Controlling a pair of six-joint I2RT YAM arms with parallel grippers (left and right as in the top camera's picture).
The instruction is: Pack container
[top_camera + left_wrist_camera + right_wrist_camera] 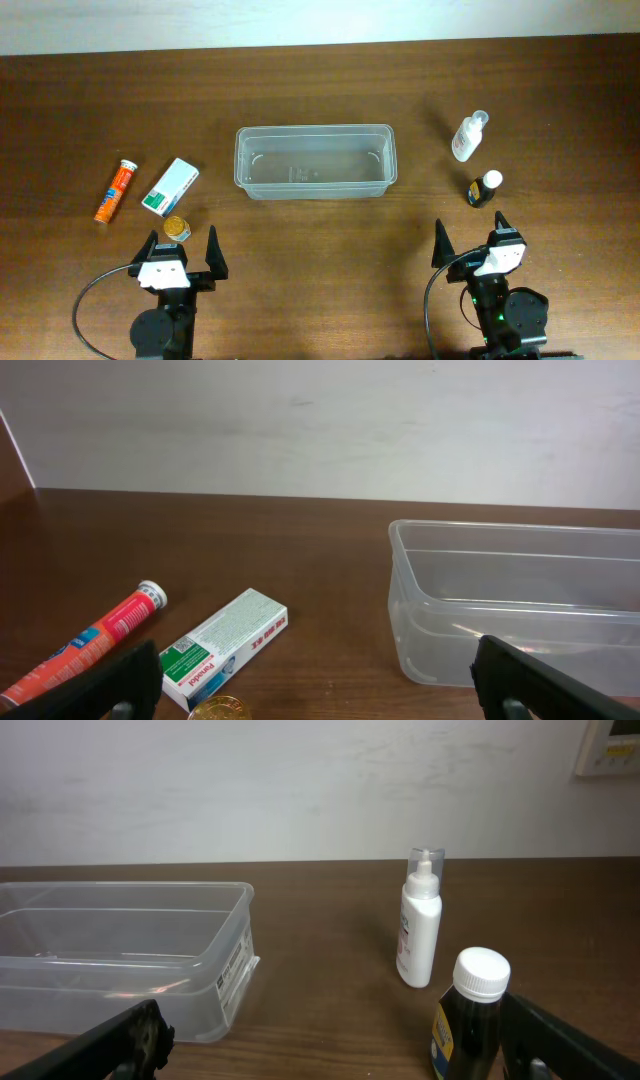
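The clear plastic container [314,161] stands empty at the table's middle; it also shows in the left wrist view [520,610] and the right wrist view [120,955]. My left gripper [181,250] is open and empty near the front left, just behind a small gold-lidded jar [176,228]. A white and green box [170,187] and an orange tube [115,190] lie to the left. My right gripper [472,241] is open and empty at the front right. A dark bottle with a white cap [484,188] and a white spray bottle [468,137] stand beyond it.
A white wall [320,420] runs behind the table's far edge. The dark wood table [320,290] shows bare between the two grippers.
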